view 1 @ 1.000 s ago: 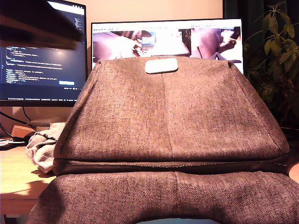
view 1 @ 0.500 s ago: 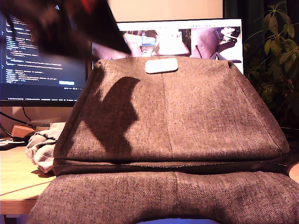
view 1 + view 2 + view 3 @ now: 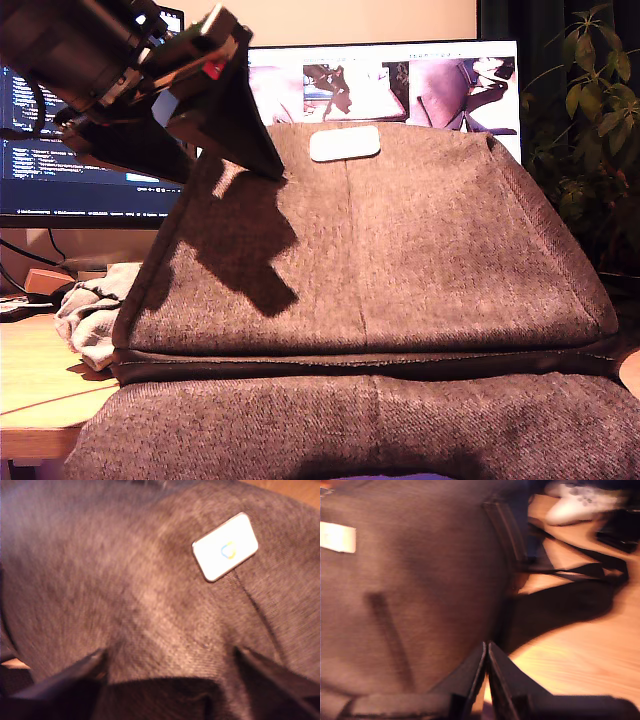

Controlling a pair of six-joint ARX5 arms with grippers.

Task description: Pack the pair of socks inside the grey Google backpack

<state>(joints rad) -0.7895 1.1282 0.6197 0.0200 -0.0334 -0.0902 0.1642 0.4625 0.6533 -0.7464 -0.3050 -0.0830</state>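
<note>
My first gripper (image 3: pixel 262 160), fingers spread, hovers upper left in the exterior view over the backpack (image 3: pixel 400 250); my second gripper (image 3: pixel 487 652) looks pressed together; find the zipper before descending.

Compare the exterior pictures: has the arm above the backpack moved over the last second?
Yes. My first gripper has come down and toward the exterior view's right, closer to the white patch on the grey Google backpack.

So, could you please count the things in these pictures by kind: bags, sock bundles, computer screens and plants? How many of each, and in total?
Grey-brown woven backpack with a white patch: 1
Light grey knit sock bundle: 1
Computer monitors: 2, one with code text, one with camera pictures
Green leafy plant: 1
Total: 5
</note>
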